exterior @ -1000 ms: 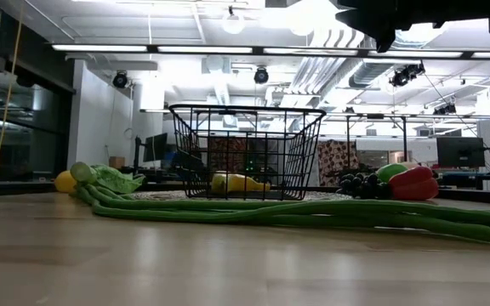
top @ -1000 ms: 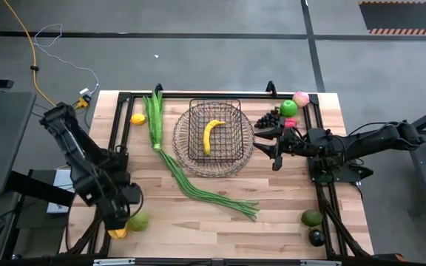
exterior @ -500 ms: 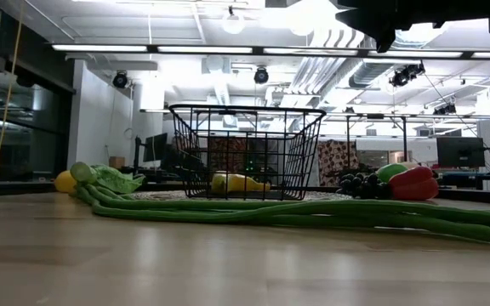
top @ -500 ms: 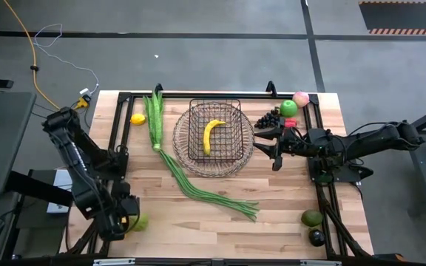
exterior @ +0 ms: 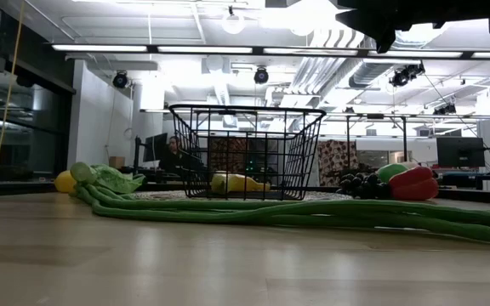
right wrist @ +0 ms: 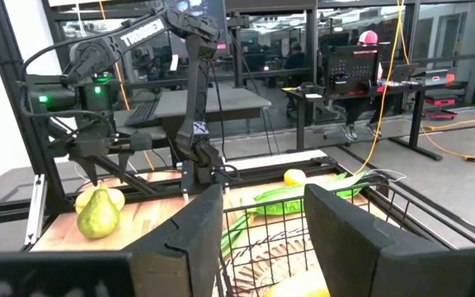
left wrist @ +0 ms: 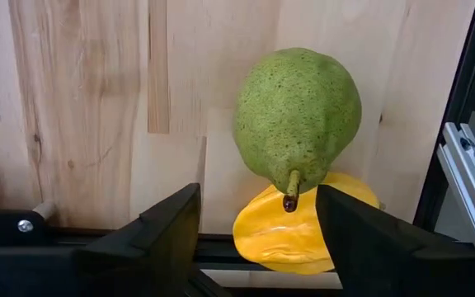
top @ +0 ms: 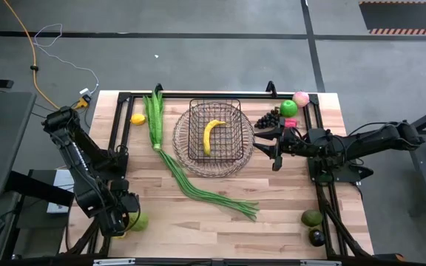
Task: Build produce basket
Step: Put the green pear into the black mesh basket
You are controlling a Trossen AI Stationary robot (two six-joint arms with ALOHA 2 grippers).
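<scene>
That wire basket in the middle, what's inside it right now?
Inside the wire basket lies one yellow banana, resting on the mesh floor. Nothing else shows in it from above; the long green beans lie outside, clear of its rim.

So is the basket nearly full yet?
Not nearly. Only the banana lies in the basket. The left gripper is open around a green pear and a yellow fruit. The lemon, long beans, grapes and apples wait outside.

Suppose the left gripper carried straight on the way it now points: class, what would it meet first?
Most likely the green pear, which lies nearest between the open fingers of the left gripper, with the yellow fruit just beyond and partly hidden by it. Depth is hard to judge here.
</scene>
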